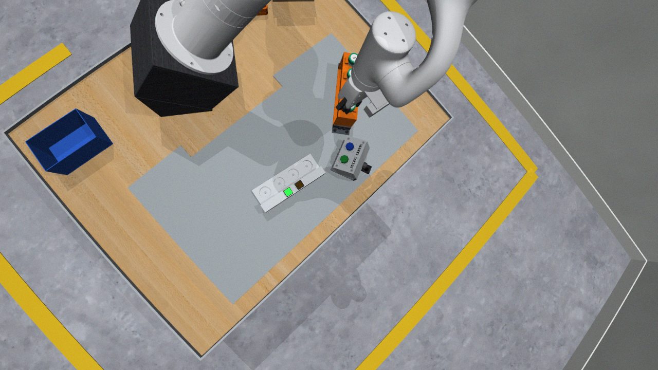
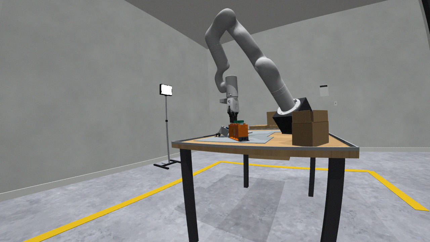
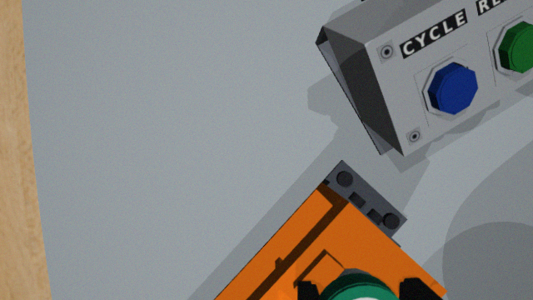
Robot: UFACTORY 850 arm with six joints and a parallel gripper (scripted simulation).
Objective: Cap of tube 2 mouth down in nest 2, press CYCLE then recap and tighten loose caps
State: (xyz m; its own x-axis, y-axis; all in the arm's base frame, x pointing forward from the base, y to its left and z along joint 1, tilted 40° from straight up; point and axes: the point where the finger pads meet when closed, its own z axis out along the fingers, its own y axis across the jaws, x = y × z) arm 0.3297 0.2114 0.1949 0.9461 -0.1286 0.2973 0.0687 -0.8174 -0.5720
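Observation:
The orange decapping station (image 1: 346, 92) stands on the grey mat, also seen in the side view (image 2: 238, 131) and the wrist view (image 3: 333, 250). My gripper (image 1: 346, 108) points straight down over the station's end nearest the key housing (image 1: 349, 158). In the wrist view my gripper (image 3: 358, 292) is shut on the green cap (image 3: 359, 289) of the tube there. Another green cap (image 1: 352, 57) shows at the far end; the arm hides the rest. The cap tray (image 1: 287, 181) has all its nests empty. Its green lamp (image 1: 288, 192) is lit and the lamp beside it (image 1: 299, 185) is dark.
The blue CYCLE key (image 3: 452, 88) and green READY key (image 3: 516, 47) sit in the grey housing just past the station. A blue bin (image 1: 69, 140) stands at the table's far left. A cardboard box (image 2: 309, 127) sits near the arm's black base (image 1: 184, 78).

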